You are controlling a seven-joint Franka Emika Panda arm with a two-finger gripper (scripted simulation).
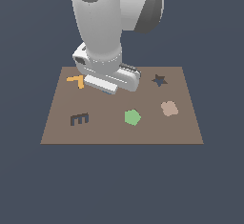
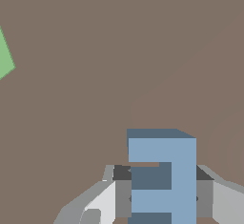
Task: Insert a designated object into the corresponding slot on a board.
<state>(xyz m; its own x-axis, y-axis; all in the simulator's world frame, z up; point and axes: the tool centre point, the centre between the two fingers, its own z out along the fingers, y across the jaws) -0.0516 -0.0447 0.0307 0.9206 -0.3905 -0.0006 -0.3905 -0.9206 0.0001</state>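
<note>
This is no home, lab or workshop but a bare simulated scene. A flat brown board (image 1: 119, 132) lies on a featureless slate-blue ground that fills the exterior view to every edge, with no walls, furniture or horizon. Surfaces are flatly shaded and untextured. On the board, a green pentagon (image 1: 132, 117) sits near its middle, an orange L-piece (image 1: 76, 81) and a dark star recess (image 1: 159, 80) toward the far edge. The smooth white-and-grey arm (image 1: 102, 23) above the board looks equally synthetic.
</note>
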